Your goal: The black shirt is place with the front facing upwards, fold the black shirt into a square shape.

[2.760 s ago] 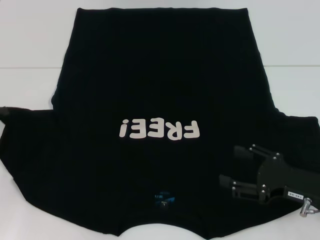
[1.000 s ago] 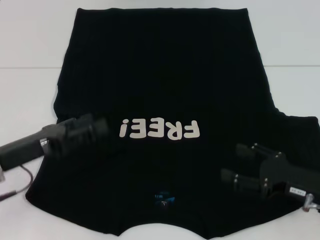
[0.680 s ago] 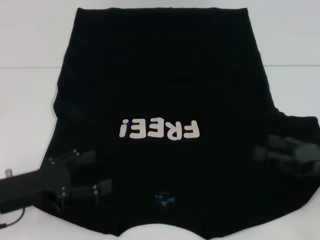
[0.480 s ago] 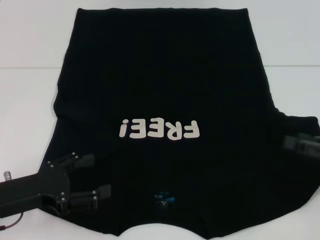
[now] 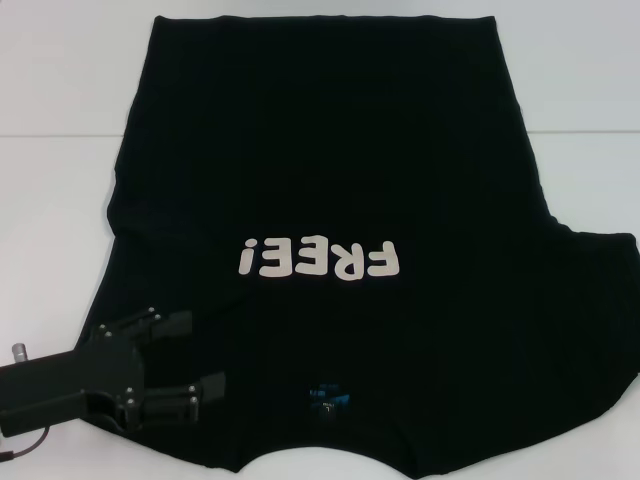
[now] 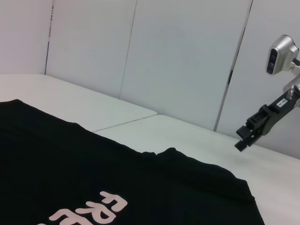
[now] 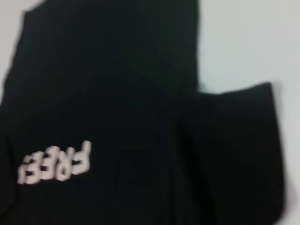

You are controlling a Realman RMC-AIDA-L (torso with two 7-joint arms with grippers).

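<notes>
The black shirt (image 5: 330, 200) lies flat on the surface (image 5: 60, 180); the left gripper (image 5: 190, 355) sits over its near-left part.

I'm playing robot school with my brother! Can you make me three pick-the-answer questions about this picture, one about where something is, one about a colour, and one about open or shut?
1. Where is the left gripper?
A. over the black shirt's near left corner
B. on the far hem
C. off the table

2. What colour are the letters?
A. blue
B. white
C. red

3. How are the left gripper's fingers?
A. shut
B. holding cloth
C. open

Answers: 1 A, it lies there in the head view. 2 B, "FREE!" is white. 3 C, the fingers stand apart, holding nothing.
</notes>
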